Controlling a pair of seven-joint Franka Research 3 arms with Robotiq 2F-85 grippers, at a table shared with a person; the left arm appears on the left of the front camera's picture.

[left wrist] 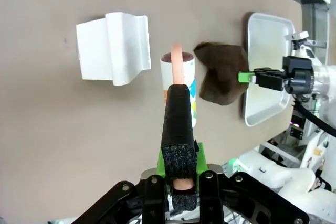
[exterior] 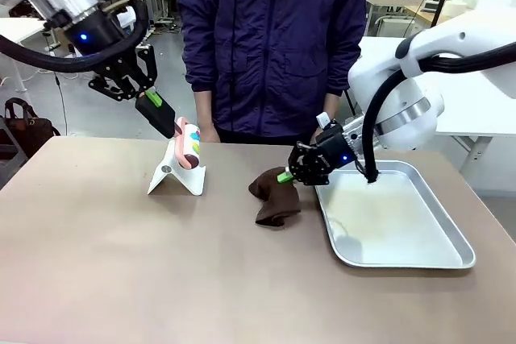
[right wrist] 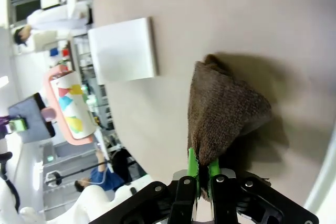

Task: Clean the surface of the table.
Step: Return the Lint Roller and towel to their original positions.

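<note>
**Both grippers clamped, cloth pinched beside the tray**

The table (exterior: pixel 105 263) has a brownish-tan top that spans the front view from side to side, its long axis running left to right between the robot and the person (exterior: pixel 274 38) standing at the far edge. Most of the near half is bare.

Near the middle lies a brown cloth (exterior: pixel 272 197), bunched and folded, with one corner lifted. The right gripper (exterior: pixel 289 175) has its green pads closed on that raised corner; in the right wrist view the fingers (right wrist: pixel 193 167) are pressed together with the fabric between them while the rest of the cloth sags onto the tabletop.

Just right of the cloth sits a silver metal tray (exterior: pixel 451 235), rectangular, its long axis running away from the robot at a slight angle. Nothing lies in it; the right arm hangs over its far-left corner.

Left of the cloth stands a white holder (exterior: pixel 176 173), a bent plastic stand resting on the table. Above it, the left gripper (exterior: pixel 176 128) is clamped on the black handle of a lint roller (exterior: pixel 189 144), whose white roll with coloured patches hangs tilted just over the holder. In the left wrist view the roller points away along the closed fingers (left wrist: pixel 177 129).
</note>
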